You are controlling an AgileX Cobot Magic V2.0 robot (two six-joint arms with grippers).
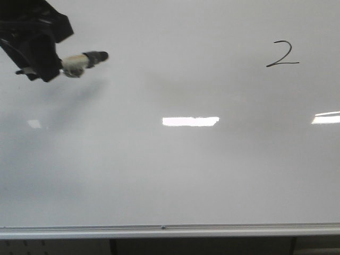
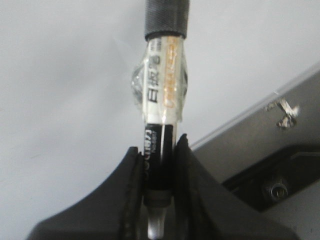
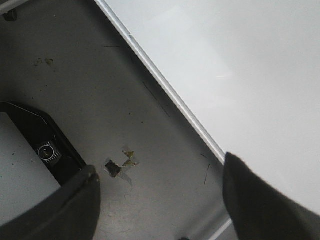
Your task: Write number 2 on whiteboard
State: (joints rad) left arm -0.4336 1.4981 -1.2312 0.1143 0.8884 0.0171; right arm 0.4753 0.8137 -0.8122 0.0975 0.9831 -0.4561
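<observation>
The number 2 (image 1: 282,53) is complete on the whiteboard (image 1: 170,170), high and far to the right of the left gripper (image 1: 50,66), so the writing step looks done. What seems left is only to carry the marker pen (image 1: 85,60) clear without smudging the board.

The left arm hangs at the board's upper left, well apart from the digit, its jaws clenched on the marker's barrel, capped-looking tip pointing toward the digit. The right gripper (image 3: 160,200) hovers spread and empty by the board's metal edge rail (image 3: 165,85).
</observation>
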